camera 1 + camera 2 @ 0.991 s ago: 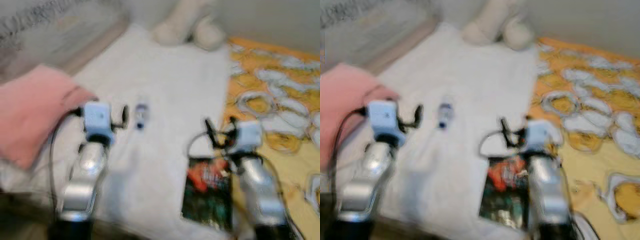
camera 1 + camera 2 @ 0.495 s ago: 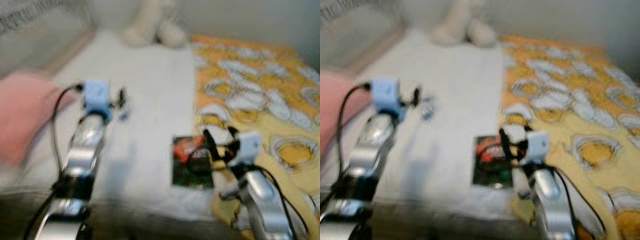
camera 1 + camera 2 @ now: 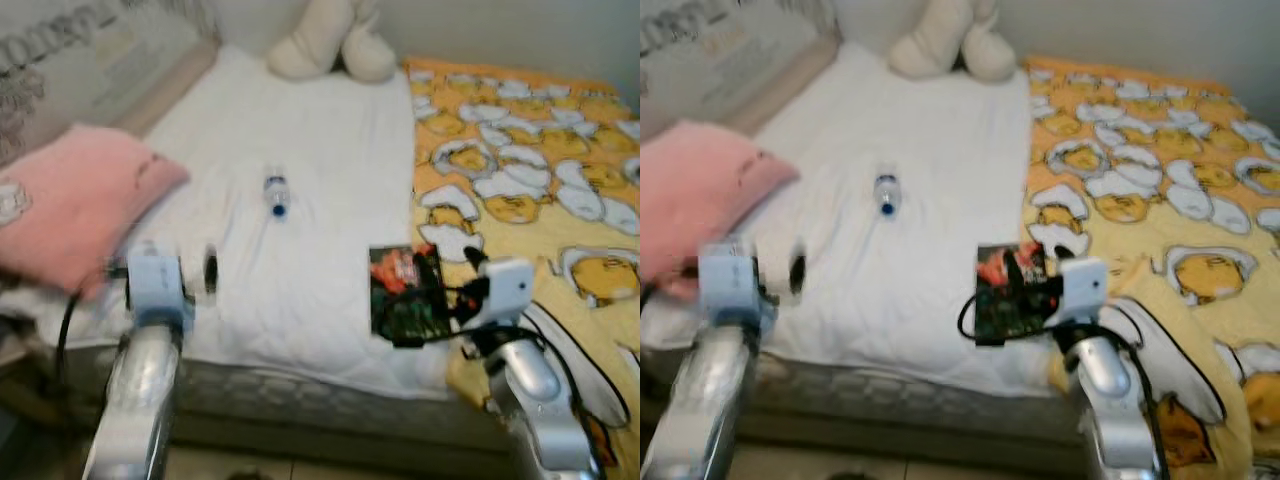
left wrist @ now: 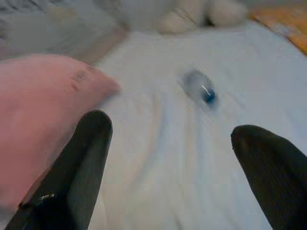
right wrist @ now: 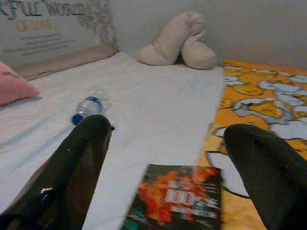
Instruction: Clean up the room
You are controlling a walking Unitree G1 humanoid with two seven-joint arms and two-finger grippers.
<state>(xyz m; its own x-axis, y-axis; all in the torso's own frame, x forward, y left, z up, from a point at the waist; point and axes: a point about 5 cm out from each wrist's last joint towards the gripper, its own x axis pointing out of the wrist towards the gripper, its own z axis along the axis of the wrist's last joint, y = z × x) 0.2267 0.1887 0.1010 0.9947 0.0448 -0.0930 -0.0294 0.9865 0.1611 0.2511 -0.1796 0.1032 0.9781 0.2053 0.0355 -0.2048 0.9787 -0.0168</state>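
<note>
A clear plastic bottle (image 3: 277,194) with a blue cap lies on the white sheet (image 3: 300,130) in the middle of the bed. A dark green and red book (image 3: 398,295) lies flat near the bed's front edge, beside the yellow blanket (image 3: 520,140). My right gripper (image 3: 422,300) hovers open over the book's right side, turned sideways, and its fingers (image 5: 81,158) hold nothing. My left gripper (image 3: 170,262) is open over the sheet's front left, short of the bottle (image 4: 199,88) and next to the pink pillow (image 3: 70,205).
A cream plush toy (image 3: 320,40) rests at the head of the bed against the wall. A printed headboard panel (image 3: 80,60) runs along the left. The mattress front edge (image 3: 300,400) is just below my arms, with floor beneath it.
The whole picture has shifted and sharpened as the camera moved. My left gripper now sits lower, near the bed's front edge. My right gripper stays over the book.
</note>
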